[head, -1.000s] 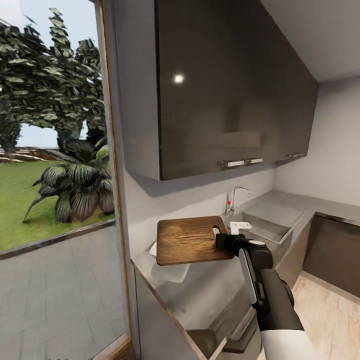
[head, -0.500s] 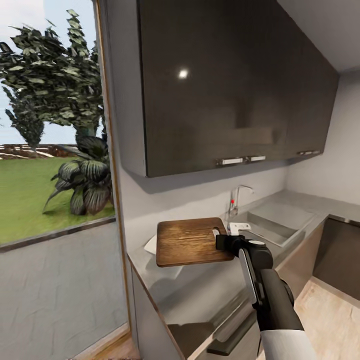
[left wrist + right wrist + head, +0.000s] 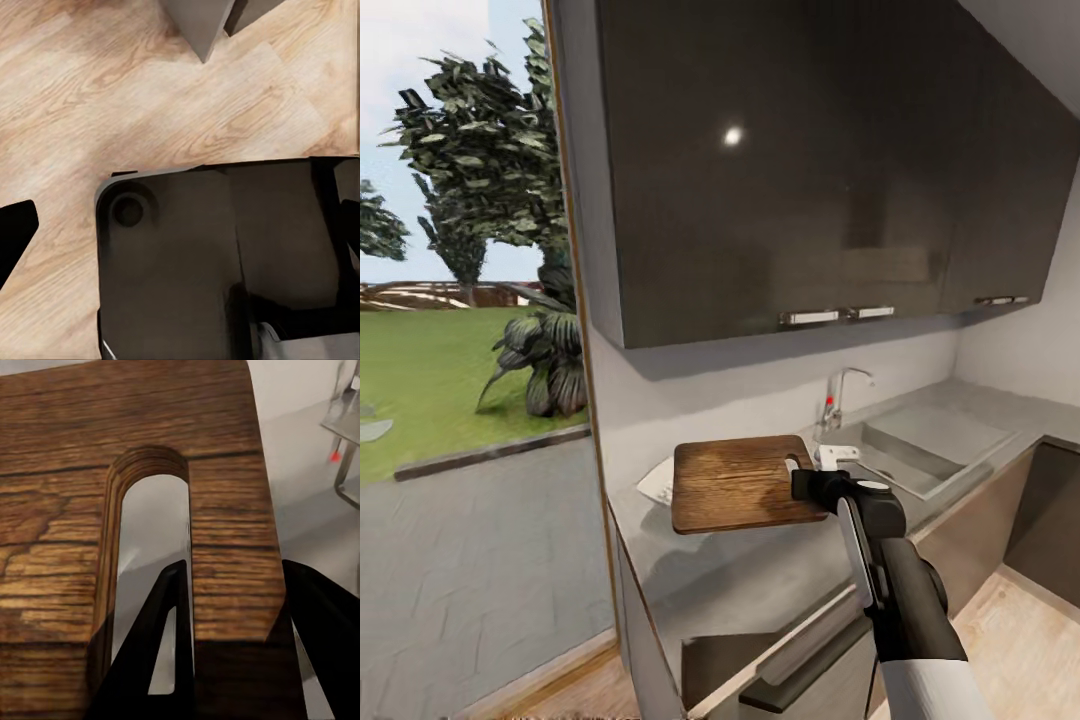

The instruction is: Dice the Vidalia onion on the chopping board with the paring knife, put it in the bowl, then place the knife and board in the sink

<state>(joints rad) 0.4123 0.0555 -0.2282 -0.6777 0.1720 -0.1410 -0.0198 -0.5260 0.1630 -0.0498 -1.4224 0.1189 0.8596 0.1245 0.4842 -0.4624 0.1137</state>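
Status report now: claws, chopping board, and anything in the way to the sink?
Right claw shut on chopping board, held level above countertop. Left claw state unclear. Sink ahead beside tap; path looks free.

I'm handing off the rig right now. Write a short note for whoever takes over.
Right gripper: shut on the board at its handle slot, holding it level above the countertop.
Left gripper: open or shut can't be told.
Bowl: on the countertop, mostly behind the board.
Sink: ahead to the right, by the tap.
Done: board is lifted.
Left: carry the board to the sink and put it in.
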